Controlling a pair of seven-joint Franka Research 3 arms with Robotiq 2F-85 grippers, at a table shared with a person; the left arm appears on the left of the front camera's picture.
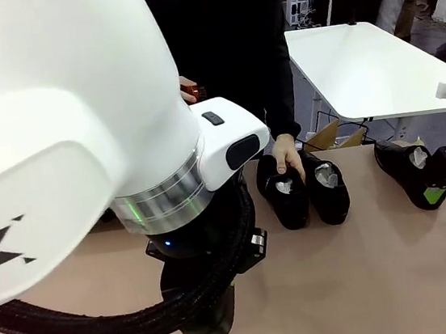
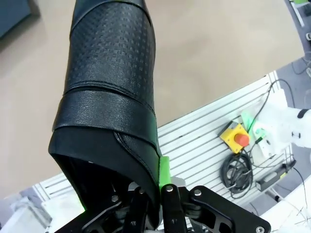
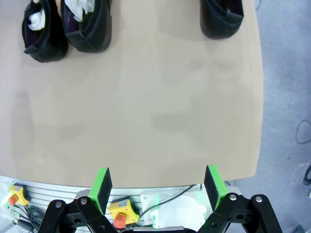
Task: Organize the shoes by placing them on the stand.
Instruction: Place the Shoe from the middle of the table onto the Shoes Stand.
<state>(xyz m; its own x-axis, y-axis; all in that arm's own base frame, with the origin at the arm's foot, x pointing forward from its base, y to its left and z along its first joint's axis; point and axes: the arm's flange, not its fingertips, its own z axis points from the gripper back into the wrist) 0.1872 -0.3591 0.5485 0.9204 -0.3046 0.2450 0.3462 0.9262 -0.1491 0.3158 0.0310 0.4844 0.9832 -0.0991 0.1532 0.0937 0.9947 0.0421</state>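
Note:
My left gripper (image 2: pixel 158 196) is shut on the heel rim of a black shoe (image 2: pixel 112 87), which hangs above the tan table with its textured upper pointing away. Two more black shoes (image 1: pixel 285 196) (image 1: pixel 328 189) with white paper stuffing stand side by side on the tabletop near the far edge. A person's hand (image 1: pixel 289 159) rests on the left one. A further shoe (image 1: pixel 405 171) lies on the table at the right, with my right gripper (image 1: pixel 445 175) beside it. That gripper (image 3: pixel 158 182) is open and holds nothing. A corner of the stand is in view at the top left of the left wrist view.
My left arm (image 1: pixel 78 111) blocks the left half of the front view. The person's other hand (image 1: pixel 189 91) holds a small reddish thing. The table's near edge, a slatted rail (image 2: pixel 204 131) and a yellow stop button (image 2: pixel 236 138) lie below. A white table (image 1: pixel 365 68) stands behind.

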